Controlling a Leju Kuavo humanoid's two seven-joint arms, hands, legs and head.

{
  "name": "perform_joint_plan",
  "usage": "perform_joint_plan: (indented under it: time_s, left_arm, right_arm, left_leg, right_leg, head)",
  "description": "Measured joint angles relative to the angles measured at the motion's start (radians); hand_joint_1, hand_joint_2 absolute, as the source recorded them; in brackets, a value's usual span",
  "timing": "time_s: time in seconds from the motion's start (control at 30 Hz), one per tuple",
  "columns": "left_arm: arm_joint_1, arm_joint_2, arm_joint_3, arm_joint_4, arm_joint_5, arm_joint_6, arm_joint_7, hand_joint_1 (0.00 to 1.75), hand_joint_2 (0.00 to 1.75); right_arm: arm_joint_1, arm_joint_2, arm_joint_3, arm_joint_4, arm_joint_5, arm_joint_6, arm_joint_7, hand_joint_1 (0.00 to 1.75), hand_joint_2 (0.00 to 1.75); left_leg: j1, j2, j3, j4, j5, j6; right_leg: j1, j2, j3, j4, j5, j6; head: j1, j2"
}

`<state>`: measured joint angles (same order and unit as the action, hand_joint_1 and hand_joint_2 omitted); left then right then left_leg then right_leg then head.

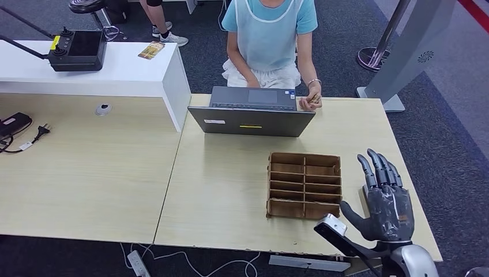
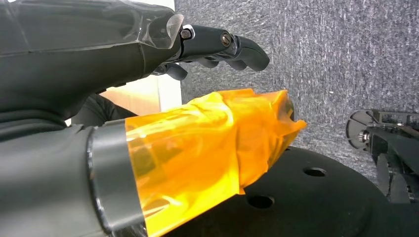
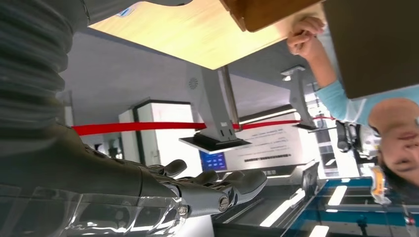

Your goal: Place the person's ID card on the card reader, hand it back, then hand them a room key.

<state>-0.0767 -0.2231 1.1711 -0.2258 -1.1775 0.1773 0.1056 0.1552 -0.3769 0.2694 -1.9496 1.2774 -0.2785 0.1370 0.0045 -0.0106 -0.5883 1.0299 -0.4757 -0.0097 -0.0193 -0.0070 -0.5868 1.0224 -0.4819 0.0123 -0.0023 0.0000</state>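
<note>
My right hand [image 1: 383, 199] hovers over the table's near right corner, fingers spread and upright, holding nothing; the right wrist view shows its fingers [image 3: 222, 190] bare too. A person [image 1: 270, 40] sits behind a grey laptop [image 1: 252, 112], and their hand [image 1: 311, 101] at the laptop's right corner pinches a small brownish card; that hand [image 3: 304, 34] also shows at the table edge. A black device [image 1: 78, 50] stands on the white counter at far left, with a small card [image 1: 151, 50] beside it. My left hand [image 2: 217, 47] hangs above the carpet, fingers apart, nothing in it.
A brown cardboard divider box [image 1: 304, 184] sits just left of my right hand. A plug and cable [image 1: 34, 135] lie at the left table's edge. The white counter [image 1: 132, 75] rises at the back left. A grey stand [image 1: 403, 57] is beyond the table's right end.
</note>
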Motion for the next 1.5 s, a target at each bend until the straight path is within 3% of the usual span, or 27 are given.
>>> perform_joint_plan:
  time_s: [0.4,0.87,1.5]
  left_arm:
    - [0.000,0.004,0.000,0.000,0.003,0.002,0.009,0.00,0.00]
    - [0.000,0.005,0.000,0.000,-0.003,0.000,0.010,0.00,0.00]
    - [0.000,0.005,0.000,0.000,-0.019,-0.003,0.011,0.00,0.00]
  right_arm:
    - [0.010,-0.038,0.011,0.012,0.036,0.056,0.086,0.00,1.75]
    - [0.025,-0.053,0.017,0.013,0.035,0.085,0.111,0.00,1.75]
    - [0.028,-0.045,0.054,0.051,0.030,0.115,0.122,0.13,1.75]
  left_leg:
    - [0.000,0.000,0.000,0.000,0.000,0.000]
    - [0.000,0.000,0.000,0.000,0.000,0.000]
    - [0.000,0.000,0.000,0.000,0.000,0.000]
  right_leg:
    - [0.000,0.000,0.000,0.000,0.000,0.000]
    - [0.000,0.000,0.000,0.000,0.000,0.000]
    - [0.000,0.000,0.000,0.000,0.000,0.000]
  head:
    - [0.000,0.000]
    - [0.000,0.000]
    - [0.000,0.000]
